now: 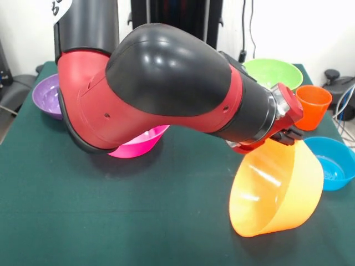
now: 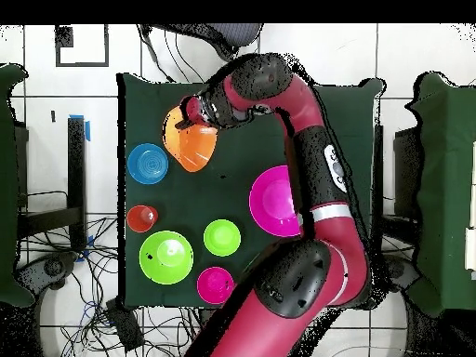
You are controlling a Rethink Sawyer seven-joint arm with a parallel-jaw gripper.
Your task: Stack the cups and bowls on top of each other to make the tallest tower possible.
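Observation:
My gripper (image 1: 288, 134) is shut on the rim of the large orange bowl (image 1: 277, 188) and holds it tipped on its side, opening toward the table's middle. Its lower edge is at or just above the cloth. From overhead the gripper (image 2: 193, 113) and that bowl (image 2: 191, 141) are near the table's far left part. The orange-red cup (image 1: 313, 105) stands upright just behind the gripper, also seen from overhead (image 2: 141, 218). A blue bowl (image 1: 333, 162) sits beside the orange one (image 2: 147, 163). No tower stands.
A large green bowl (image 1: 272, 72) (image 2: 165, 257) stands behind the cup. A large pink bowl (image 1: 138, 145) (image 2: 274, 200) lies under my arm. A purple bowl (image 1: 47, 97) is at the far left. A mid green bowl (image 2: 221, 237) and a small pink bowl (image 2: 215, 284) show only overhead.

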